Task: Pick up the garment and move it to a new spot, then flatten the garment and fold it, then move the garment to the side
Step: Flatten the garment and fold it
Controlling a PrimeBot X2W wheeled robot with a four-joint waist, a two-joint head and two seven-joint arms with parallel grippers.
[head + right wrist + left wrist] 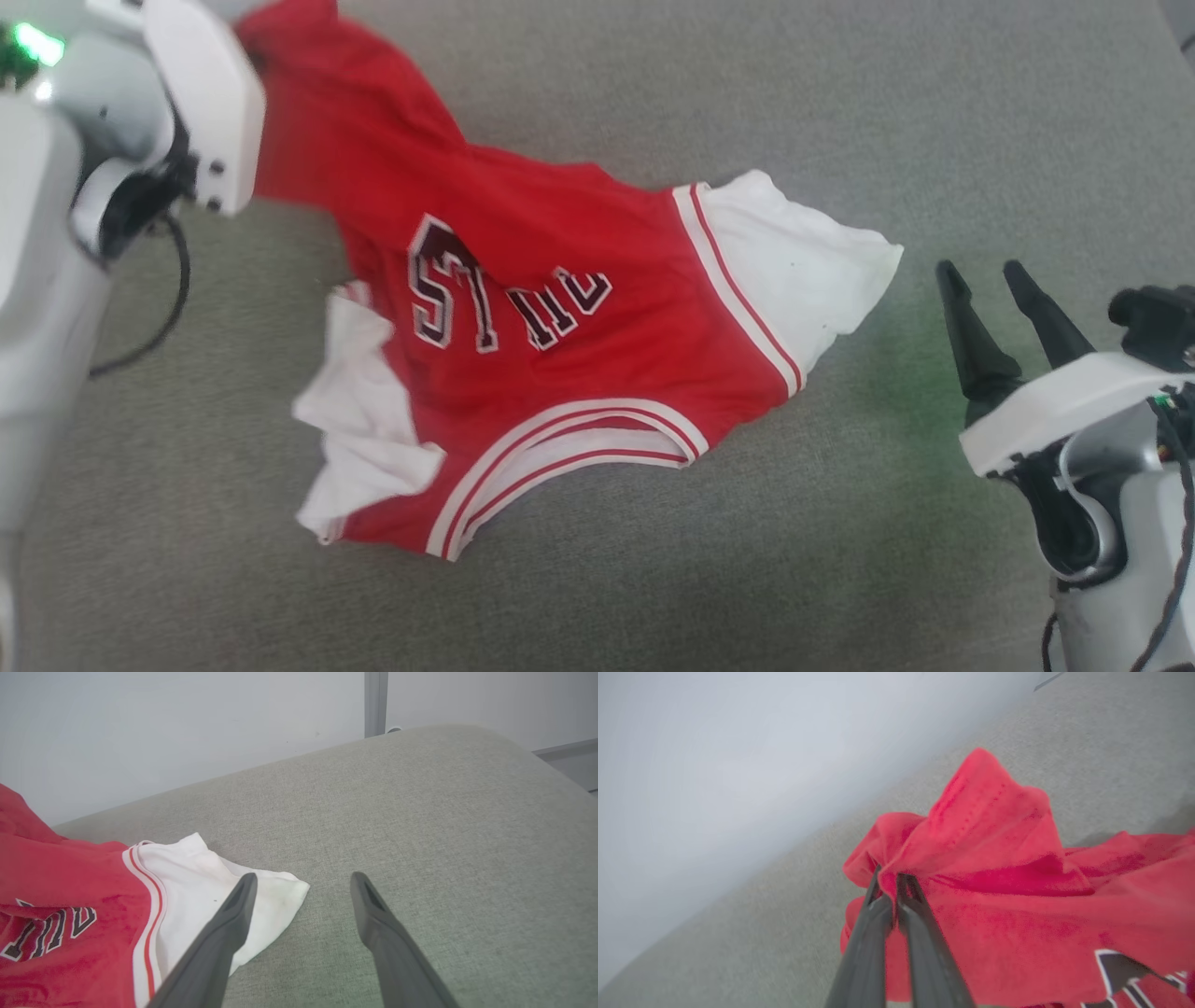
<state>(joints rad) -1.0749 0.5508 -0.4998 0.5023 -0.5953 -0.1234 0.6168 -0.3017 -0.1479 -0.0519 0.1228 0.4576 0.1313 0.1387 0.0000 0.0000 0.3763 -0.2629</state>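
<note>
Red garment (560,355) lies crumpled on a grey cushion (840,579), one red edge pinched tight in the left gripper (889,876).
A thin pinch may slip if the bunched cloth drags on lifting. The right gripper (980,273) hangs wide and empty beside the white sleeve (803,261), and a pale wall (187,728) bounds the cushion's far edge.

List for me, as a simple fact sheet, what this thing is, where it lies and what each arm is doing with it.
item: jersey, red with white sleeves, lettering facing up
resting on: grey cushion
shape: crumpled, not flat, not yet folded
left end effector: shut, pinching a red fold of the jersey
right end effector: open, holding nothing, beside the white sleeve
</note>
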